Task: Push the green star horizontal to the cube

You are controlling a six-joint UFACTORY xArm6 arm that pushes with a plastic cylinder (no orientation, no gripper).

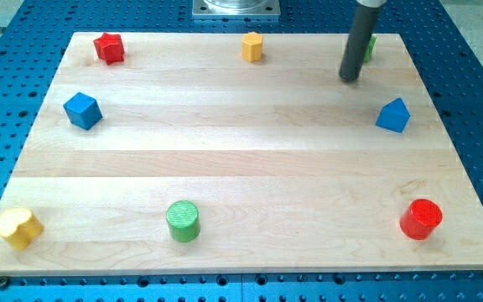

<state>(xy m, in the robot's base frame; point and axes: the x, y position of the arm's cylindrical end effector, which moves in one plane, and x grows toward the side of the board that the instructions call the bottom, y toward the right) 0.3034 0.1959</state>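
The green star (369, 47) sits at the view's top right and is mostly hidden behind the dark rod; only a green sliver shows at the rod's right side. My tip (350, 79) rests on the board just below and left of the star, close to it; contact cannot be told. The blue cube (82, 110) sits at the view's left, far from the tip and a little lower on the board than the star.
A red star (108, 48) at top left, a yellow hexagonal block (252, 46) at top centre, a blue triangular block (393, 115) at right, a red cylinder (420, 219) at bottom right, a green cylinder (183, 221) at bottom centre, a yellow heart-shaped block at bottom left.
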